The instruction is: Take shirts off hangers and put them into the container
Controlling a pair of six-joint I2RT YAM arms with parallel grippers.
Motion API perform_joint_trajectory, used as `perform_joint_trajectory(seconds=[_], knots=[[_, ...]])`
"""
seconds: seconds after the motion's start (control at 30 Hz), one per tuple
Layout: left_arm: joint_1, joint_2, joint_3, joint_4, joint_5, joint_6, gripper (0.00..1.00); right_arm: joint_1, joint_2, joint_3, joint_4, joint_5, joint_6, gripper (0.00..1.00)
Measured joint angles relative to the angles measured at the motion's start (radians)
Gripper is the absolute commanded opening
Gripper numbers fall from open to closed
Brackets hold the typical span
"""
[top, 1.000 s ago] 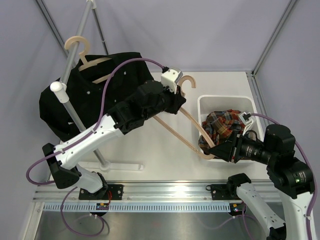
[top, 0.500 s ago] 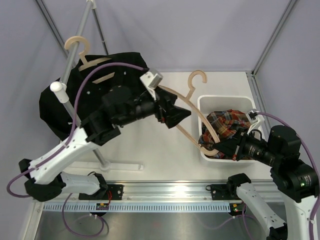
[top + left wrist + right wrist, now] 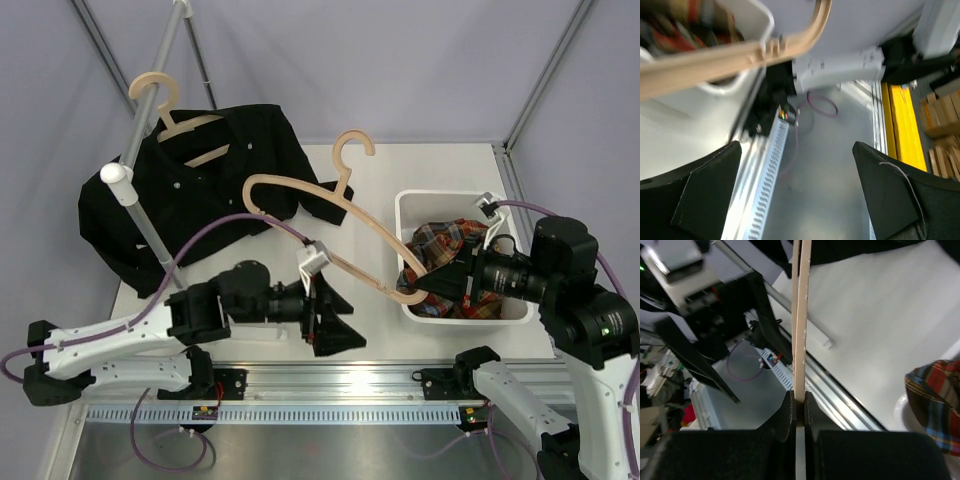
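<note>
My right pincer (image 3: 799,397): clamped on bare beige wooden hanger (image 3: 345,203). Left pincer (image 3: 796,147): wide, empty. Plaid flannel shirt (image 3: 450,245) in white basket (image 3: 440,197); next: black shirt (image 3: 200,190).

Two light beige wooden hangers: first hanger (image 3: 185,124), second hanger (image 3: 352,205). Two shirts: plain black shirt (image 3: 230,160), red-navy-yellow plaid shirt (image 3: 455,245). One white plastic basket (image 3: 445,195). One grey metal rail (image 3: 167,45).

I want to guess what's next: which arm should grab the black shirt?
Left. The left fingers are open and empty, on the black shirt's side. The right fingers are shut on the bare hanger by the basket.
</note>
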Motion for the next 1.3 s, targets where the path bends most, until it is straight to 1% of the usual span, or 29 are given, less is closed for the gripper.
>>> perform_joint_trajectory(seconds=[0.1, 0.23, 0.33, 0.4, 0.47, 0.53, 0.67, 0.83, 0.93, 1.1, 1.17, 1.3], knots=[[-0.084, 0.034, -0.069, 0.006, -0.003, -0.043, 0.98, 0.008, 0.030, -0.026, 0.022, -0.085, 0.004, 0.00], [-0.143, 0.041, -0.119, 0.053, -0.002, -0.091, 0.98, 0.056, 0.062, -0.050, 0.111, -0.165, 0.024, 0.00], [-0.169, 0.050, -0.121, 0.083, -0.008, -0.109, 0.98, 0.140, 0.110, -0.051, 0.197, -0.169, 0.025, 0.00], [-0.199, 0.050, -0.121, 0.088, -0.015, -0.112, 0.97, 0.226, 0.180, -0.034, 0.241, -0.157, 0.014, 0.00], [-0.219, 0.050, -0.121, 0.086, -0.025, -0.114, 0.97, 0.321, 0.280, 0.014, 0.262, -0.131, -0.008, 0.00], [-0.233, 0.045, -0.122, 0.077, -0.047, -0.124, 0.96, 0.383, 0.383, 0.069, 0.276, -0.092, -0.038, 0.00], [-0.240, -0.005, -0.174, 0.082, -0.104, -0.159, 0.96, 0.423, 0.560, 0.185, 0.269, -0.025, -0.097, 0.00], [-0.241, -0.085, -0.283, 0.075, -0.183, -0.212, 0.96, 0.439, 0.658, 0.340, 0.232, 0.061, -0.175, 0.00], [-0.241, -0.117, -0.324, 0.056, -0.233, -0.248, 0.96, 0.452, 0.692, 0.437, 0.211, 0.082, -0.212, 0.00], [-0.241, -0.150, -0.347, 0.026, -0.298, -0.300, 0.97, 0.490, 0.821, 0.681, 0.147, 0.111, -0.245, 0.00], [-0.241, -0.169, -0.359, 0.020, -0.317, -0.314, 0.97, 0.517, 0.855, 0.714, 0.134, 0.126, -0.255, 0.00], [-0.241, -0.202, -0.384, 0.006, -0.345, -0.331, 0.98, 0.565, 0.914, 0.718, 0.082, 0.142, -0.268, 0.00]])
